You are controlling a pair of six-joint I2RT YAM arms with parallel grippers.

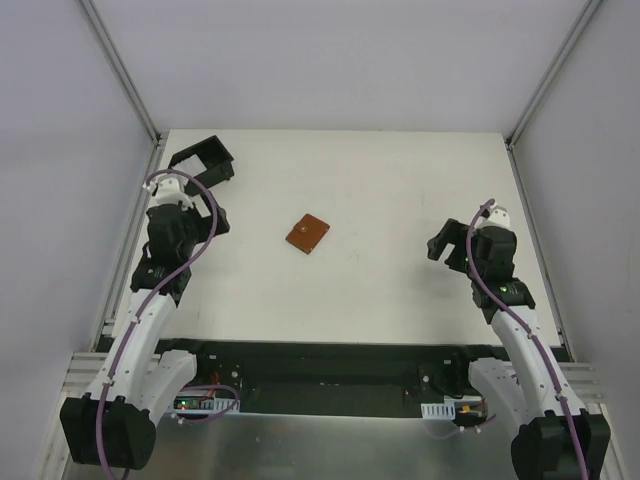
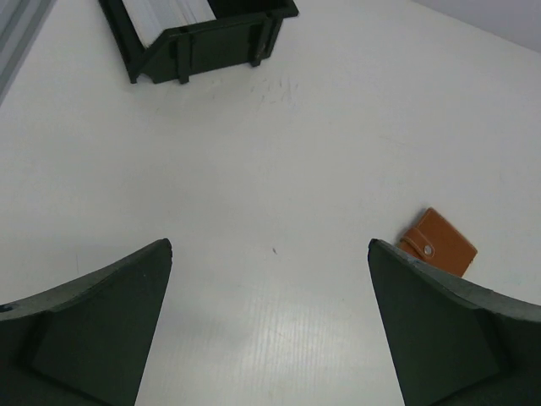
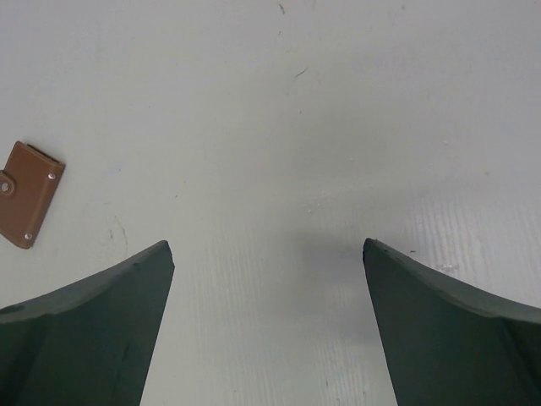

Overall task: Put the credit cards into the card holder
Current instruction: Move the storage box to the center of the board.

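The black box stands at the table's far left corner, just beyond my left arm. In the left wrist view its slotted front wall faces me, and white credit cards show stacked inside it. I see no loose card on the table. My left gripper hangs open above bare table, short of the box. Over on the right, my right gripper is also open above bare table. Neither has anything between its fingers.
A brown leather card holder lies folded near the middle of the white table, between the two arms. It appears right of the left fingers and at the left edge of the right wrist view. Grey walls enclose the table.
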